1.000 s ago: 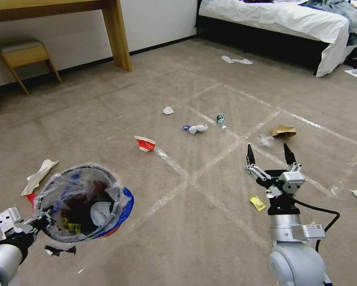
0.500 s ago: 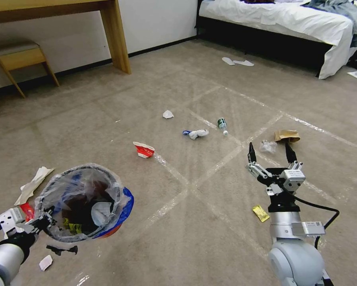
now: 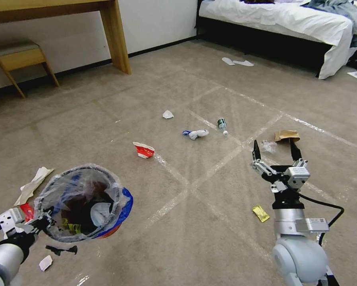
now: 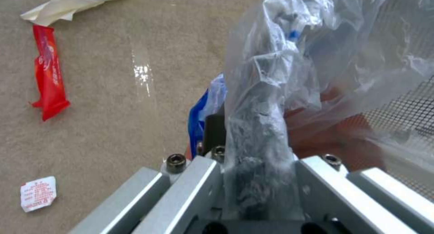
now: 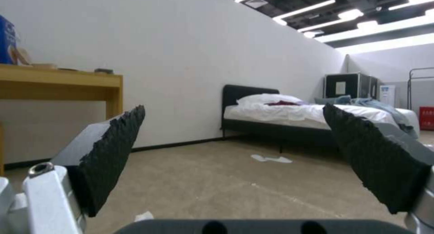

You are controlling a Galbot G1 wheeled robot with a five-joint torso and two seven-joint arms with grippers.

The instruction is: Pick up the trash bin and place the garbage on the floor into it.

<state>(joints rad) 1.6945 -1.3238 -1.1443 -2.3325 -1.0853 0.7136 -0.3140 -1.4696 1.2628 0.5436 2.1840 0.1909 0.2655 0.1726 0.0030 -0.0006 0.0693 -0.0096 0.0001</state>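
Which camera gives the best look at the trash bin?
The head view: the trash bin shows whole, open mouth up, held at its rim by the left tool. The left wrist view shows crinkled liner, a rim patch and litter on the carpet. The right wrist view faces the bed.

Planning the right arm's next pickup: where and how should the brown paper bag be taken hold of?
Judging from the head view, the brown paper bag lies flat and crumpled on the floor, just beyond the open right gripper. It probably suits a grasp from above, fingers straddling its raised crumpled middle, since the flat edges hug the carpet. The left gripper holds the trash bin.
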